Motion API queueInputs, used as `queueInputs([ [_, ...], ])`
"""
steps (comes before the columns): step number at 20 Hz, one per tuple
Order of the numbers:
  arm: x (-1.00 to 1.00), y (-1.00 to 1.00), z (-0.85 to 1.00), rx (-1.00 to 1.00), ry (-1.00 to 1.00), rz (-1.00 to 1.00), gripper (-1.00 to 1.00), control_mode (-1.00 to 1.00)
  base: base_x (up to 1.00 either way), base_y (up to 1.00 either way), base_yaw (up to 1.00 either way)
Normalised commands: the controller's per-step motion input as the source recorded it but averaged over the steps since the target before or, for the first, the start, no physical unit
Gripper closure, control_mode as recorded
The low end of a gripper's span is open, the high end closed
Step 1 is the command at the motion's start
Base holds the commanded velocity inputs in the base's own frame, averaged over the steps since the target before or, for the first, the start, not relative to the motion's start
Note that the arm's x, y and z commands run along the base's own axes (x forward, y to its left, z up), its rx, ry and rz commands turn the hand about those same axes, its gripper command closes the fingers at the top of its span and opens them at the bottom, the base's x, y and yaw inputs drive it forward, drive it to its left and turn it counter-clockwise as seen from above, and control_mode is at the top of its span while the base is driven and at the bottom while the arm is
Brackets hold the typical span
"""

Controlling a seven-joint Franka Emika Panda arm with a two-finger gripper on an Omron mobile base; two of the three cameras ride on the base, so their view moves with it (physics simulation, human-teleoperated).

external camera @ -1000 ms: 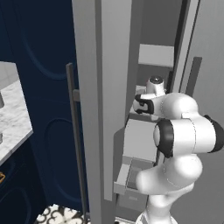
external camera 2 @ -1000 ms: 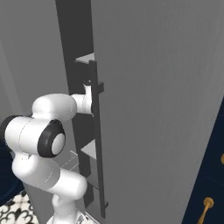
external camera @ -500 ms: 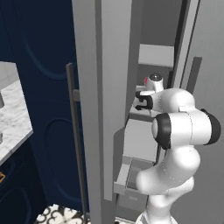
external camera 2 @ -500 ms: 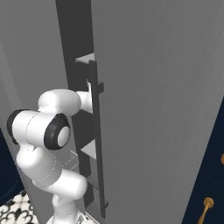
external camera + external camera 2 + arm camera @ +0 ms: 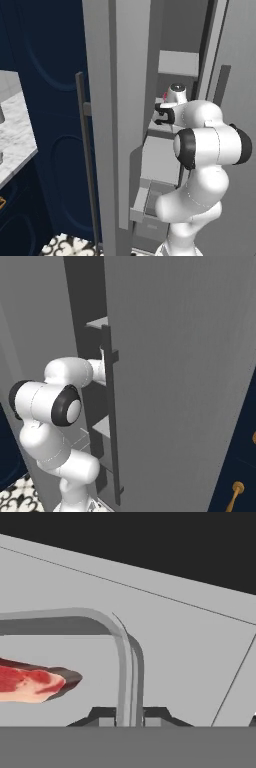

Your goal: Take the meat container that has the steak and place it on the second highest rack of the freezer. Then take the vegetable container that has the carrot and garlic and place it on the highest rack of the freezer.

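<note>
The gripper (image 5: 129,714) is pinching the rim of the meat container (image 5: 124,662) — fingertips sitting either side of its wall — with the steak (image 5: 31,682) lying just left inside, within the freezer (image 5: 176,65).

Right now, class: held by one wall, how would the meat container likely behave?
The meat container looks stiff; its thin rim keeps shape between the jaws. Held at one edge, it may tilt. The steak lies loose and could slide.
</note>
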Motion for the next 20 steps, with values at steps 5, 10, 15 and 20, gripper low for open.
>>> queueInputs([
  [5, 0.00, 0.00, 0.00, 0.00, 0.00, 0.00, -1.00, -1.00, 0.00, 0.00, 0.00],
  [10, -0.02, 0.00, 0.00, 0.00, -0.02, 0.00, -1.00, -1.00, 0.00, 0.00, 0.00],
  [15, -0.25, -0.12, 0.01, 0.01, -0.19, 0.00, -1.00, -1.00, 0.00, 0.00, 0.00],
  [20, -0.15, 0.08, 0.15, 0.00, -0.06, 0.00, -1.00, -1.00, 0.00, 0.00, 0.00],
])
